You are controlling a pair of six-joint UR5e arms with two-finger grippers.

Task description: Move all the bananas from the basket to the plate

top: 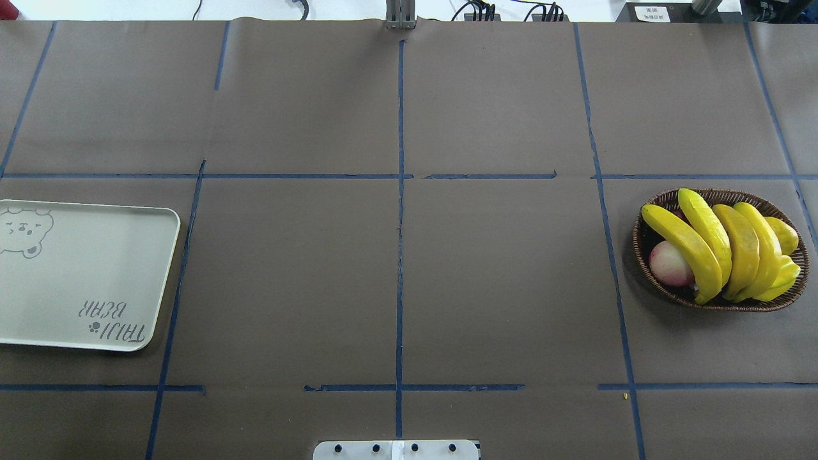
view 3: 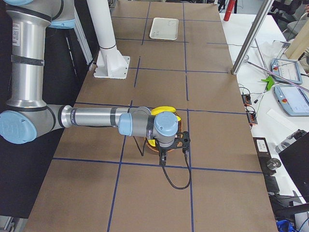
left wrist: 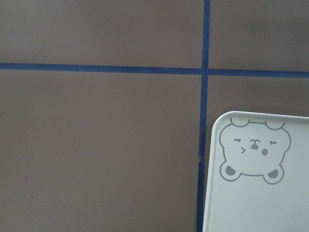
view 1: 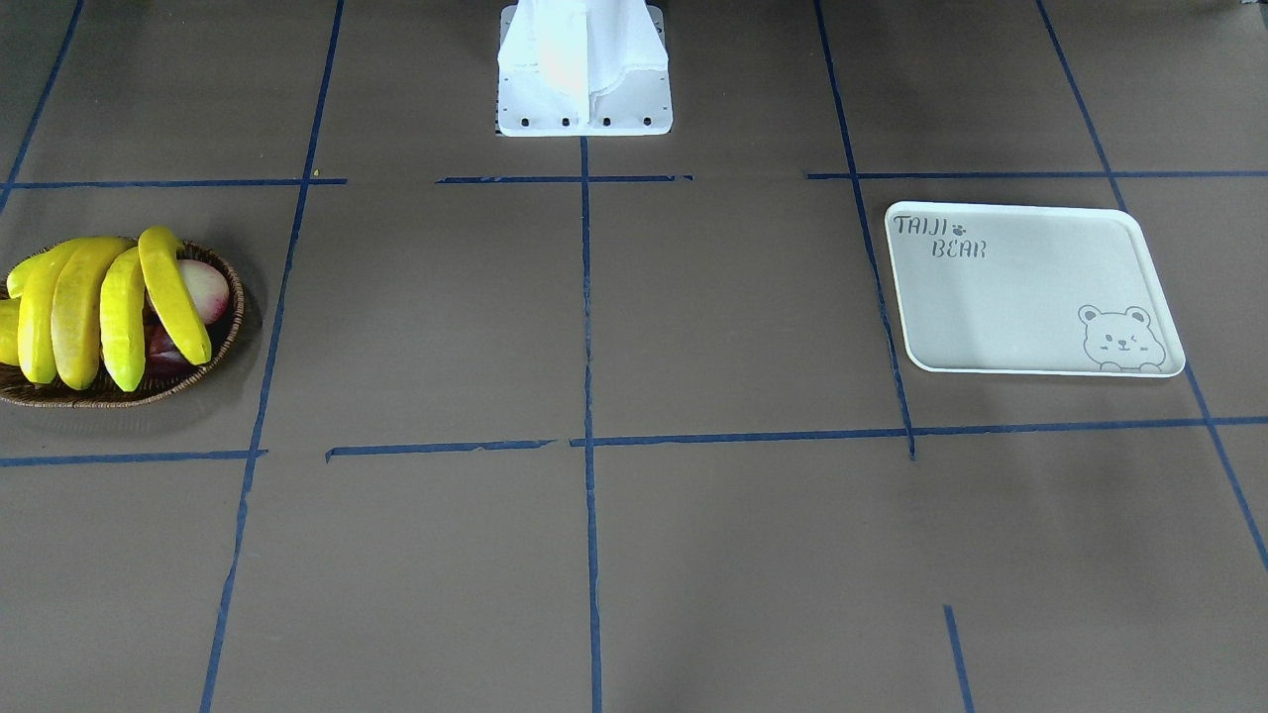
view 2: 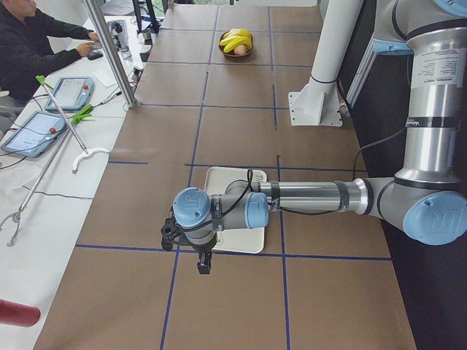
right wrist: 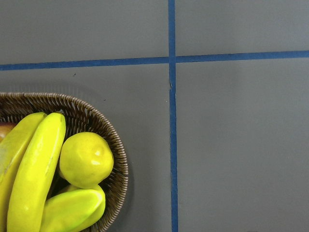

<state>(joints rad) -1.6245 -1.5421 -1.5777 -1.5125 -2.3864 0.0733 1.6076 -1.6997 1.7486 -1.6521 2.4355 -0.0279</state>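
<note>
Right gripper (view 3: 162, 157) hung just over the basket (top: 722, 305), at its outer edge, and though only the side camera caught it, its jaws stood apart. We saw nothing held beneath it. Its wrist camera looked straight down on the basket's rim and the bare table (top: 409, 287) beside it.

Inside the basket lay all four bananas (top: 716, 246), side by side across its width and piled on the other fruit. A pinkish round fruit (top: 670, 263) sat against the basket's wall on the side towards the plate, and a round yellow fruit (right wrist: 86, 159) sat on the opposite side.

Well apart from the basket, at the other end of the table, the plate (top: 83, 275) lay flat with nothing on it. Farthest from the basket, the left gripper (view 2: 203, 266) hung over the table just past the plate's bear corner. Again its jaws stood apart.

By our judgement the task had not begun. No banana was on the plate, none was in a grip, and all four were left to carry across.
</note>
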